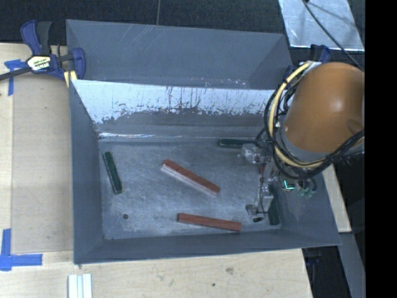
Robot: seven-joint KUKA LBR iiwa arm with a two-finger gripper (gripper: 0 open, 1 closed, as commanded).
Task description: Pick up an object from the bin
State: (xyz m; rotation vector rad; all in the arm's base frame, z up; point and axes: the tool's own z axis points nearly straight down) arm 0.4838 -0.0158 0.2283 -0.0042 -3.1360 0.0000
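My gripper (pixel 265 196) hangs low over the right end of the bin floor, under the arm's orange dome. A short dark green piece (pixel 274 214) lies right beside its lower tip, against the bin's right wall. A reddish-brown flat stick (pixel 209 223) lies along the front of the floor, its right end just left of the gripper. A second reddish-brown stick (pixel 190 177) lies slantwise in the middle. A dark green stick (pixel 233 143) lies by the back wall, close to the gripper's upper part.
Another dark green stick (pixel 112 172) lies near the left wall, and a small dark speck (pixel 125 216) sits on the floor near the front left. The bin's walls slope up steeply on all sides. The dome and cables cover the bin's right corner.
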